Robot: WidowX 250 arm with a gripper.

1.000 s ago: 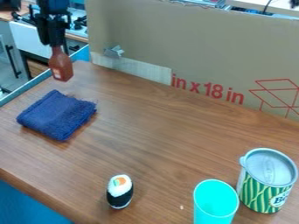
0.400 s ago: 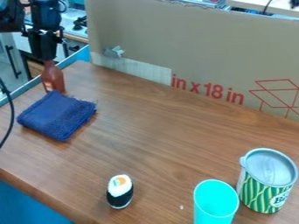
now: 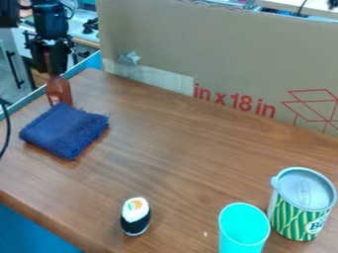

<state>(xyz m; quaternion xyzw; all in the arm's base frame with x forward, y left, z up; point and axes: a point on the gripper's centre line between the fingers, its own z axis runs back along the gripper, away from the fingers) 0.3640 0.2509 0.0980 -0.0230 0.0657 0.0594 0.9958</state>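
Your bottle (image 3: 58,90) is directly below the tool (image 3: 55,73), its neck up between the tool's two sides; they stand spread and no longer pinch it. It is at the worktop's (image 3: 172,143) far left, just behind a folded blue cloth (image 3: 64,131). Its neck points up, the long axis close to vertical. It is reddish brown, narrow-necked, wider below. Nearer you are a toy sushi piece (image 3: 135,216), a turquoise cup (image 3: 243,230) and a green-striped can (image 3: 300,217); behind stands cardboard (image 3: 218,54).
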